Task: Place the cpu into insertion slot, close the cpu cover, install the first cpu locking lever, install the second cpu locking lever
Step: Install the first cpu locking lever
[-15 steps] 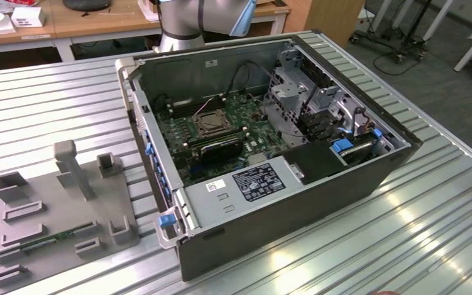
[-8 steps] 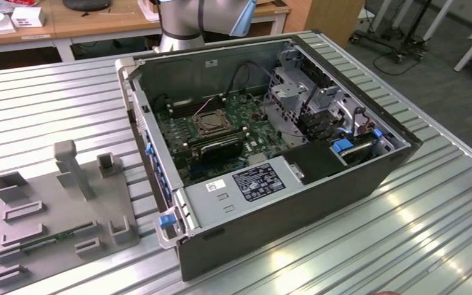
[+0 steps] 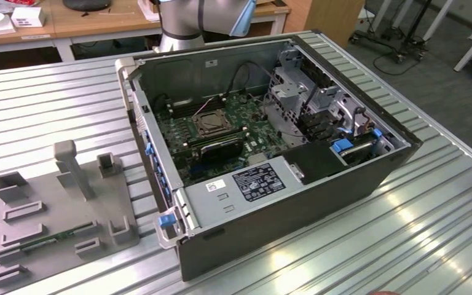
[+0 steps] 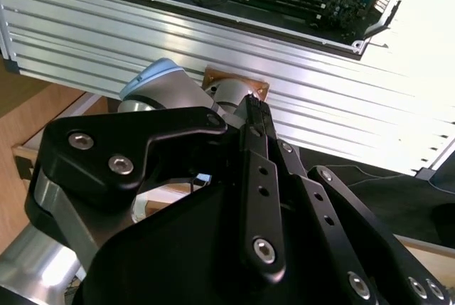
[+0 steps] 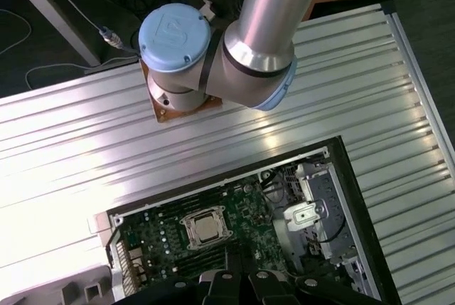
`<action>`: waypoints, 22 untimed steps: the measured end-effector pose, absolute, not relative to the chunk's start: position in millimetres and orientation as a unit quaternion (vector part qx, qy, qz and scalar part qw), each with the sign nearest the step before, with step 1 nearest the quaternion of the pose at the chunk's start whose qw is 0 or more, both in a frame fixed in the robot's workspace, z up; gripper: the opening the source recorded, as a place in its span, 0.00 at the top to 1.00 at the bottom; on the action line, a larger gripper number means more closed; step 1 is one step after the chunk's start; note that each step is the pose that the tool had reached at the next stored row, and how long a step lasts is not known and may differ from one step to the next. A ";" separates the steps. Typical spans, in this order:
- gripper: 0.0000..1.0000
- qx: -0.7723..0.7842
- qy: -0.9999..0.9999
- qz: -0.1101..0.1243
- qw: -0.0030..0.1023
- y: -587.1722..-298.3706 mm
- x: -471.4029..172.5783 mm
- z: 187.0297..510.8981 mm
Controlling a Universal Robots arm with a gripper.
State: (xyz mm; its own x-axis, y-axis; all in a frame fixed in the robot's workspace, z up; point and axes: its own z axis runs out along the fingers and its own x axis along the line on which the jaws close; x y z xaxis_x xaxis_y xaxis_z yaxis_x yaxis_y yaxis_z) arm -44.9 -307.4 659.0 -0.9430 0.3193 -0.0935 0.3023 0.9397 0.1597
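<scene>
An open computer case (image 3: 302,203) lies on the ribbed table (image 3: 432,246); beside it, a grey fixture plate (image 3: 56,209).

cpu (image 5: 206,231) in insertion slot (image 5: 185,234), case (image 3: 302,203) on table (image 3: 47,104)

Pretty bright overhead light all round. The ribbed metal bench (image 3: 318,252) bounces it hard, with white glare streaks in every view, nearly blown out in the second wrist view. Inside the computer case (image 3: 219,80) it's shadowy, but the insertion slot (image 5: 205,228) stays sharp. The pincer (image 4: 254,109) up close reads dark and slightly soft.
</scene>
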 end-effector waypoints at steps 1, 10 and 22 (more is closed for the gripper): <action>0.89 0.158 0.983 0.072 0.059 -307.4 -44.9 659.0; 0.89 0.158 0.983 0.072 0.059 -307.3 -44.8 652.1; 0.89 0.158 0.983 0.072 0.059 -307.3 -44.9 630.2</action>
State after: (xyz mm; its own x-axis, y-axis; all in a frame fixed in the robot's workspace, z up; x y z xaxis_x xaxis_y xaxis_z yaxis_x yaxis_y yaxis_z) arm -44.9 -307.3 630.2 -0.9430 0.3192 -0.0937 0.3023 0.9397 0.1597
